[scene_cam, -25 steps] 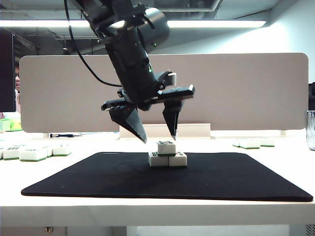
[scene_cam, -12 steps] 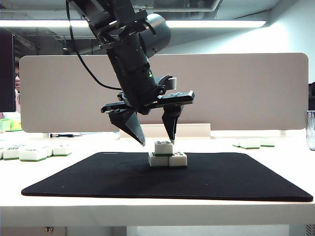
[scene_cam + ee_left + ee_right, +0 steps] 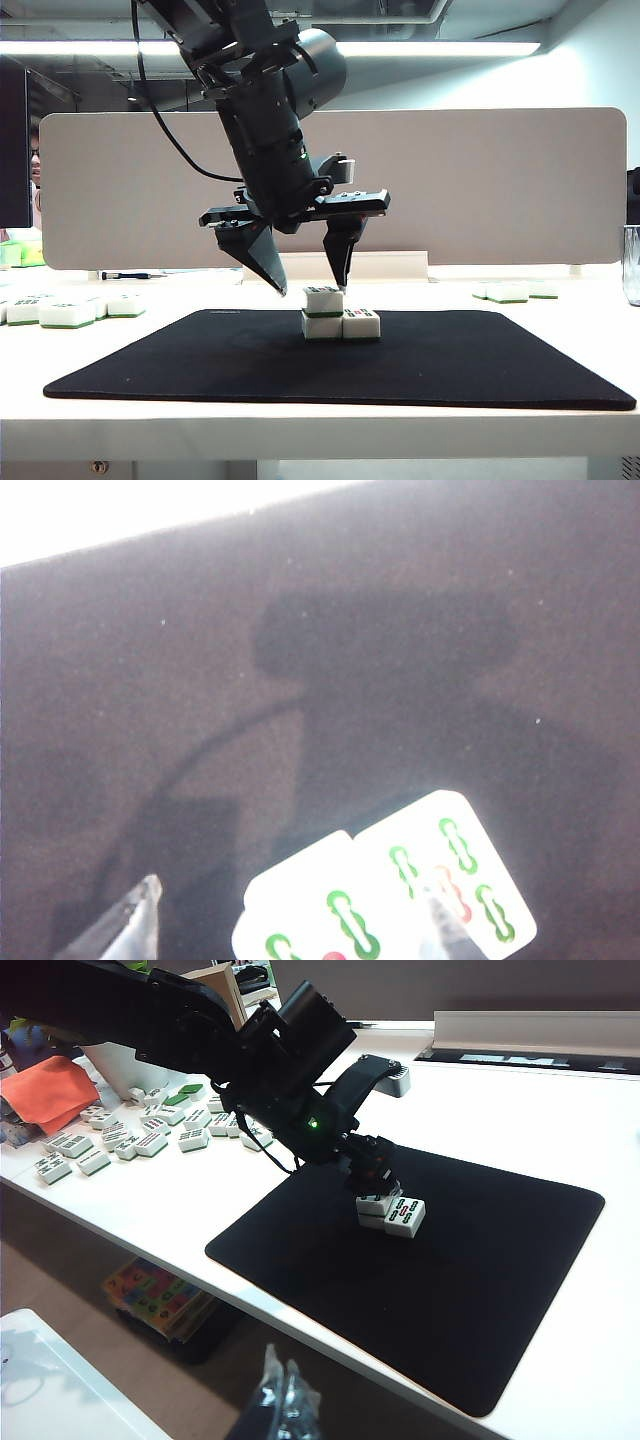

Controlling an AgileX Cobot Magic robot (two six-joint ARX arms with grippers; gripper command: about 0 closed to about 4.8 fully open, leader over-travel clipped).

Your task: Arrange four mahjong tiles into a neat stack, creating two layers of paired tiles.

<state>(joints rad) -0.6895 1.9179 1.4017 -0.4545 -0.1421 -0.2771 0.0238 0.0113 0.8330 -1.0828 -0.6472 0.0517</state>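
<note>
Left gripper (image 3: 311,290) spread wide, straddling upper tile (image 3: 323,300) on mat-centre stack (image 3: 341,324); right gripper (image 3: 283,1397) far off, fingers seemingly together; left nearer by far

Left pincer (image 3: 311,290): jaws spread, tips straddling top tile.
Stack (image 3: 340,316): two tiles below, one above on left.
Mat (image 3: 480,365): black, on white desk (image 3: 300,425).
Loose tiles (image 3: 68,312): far left.
</note>
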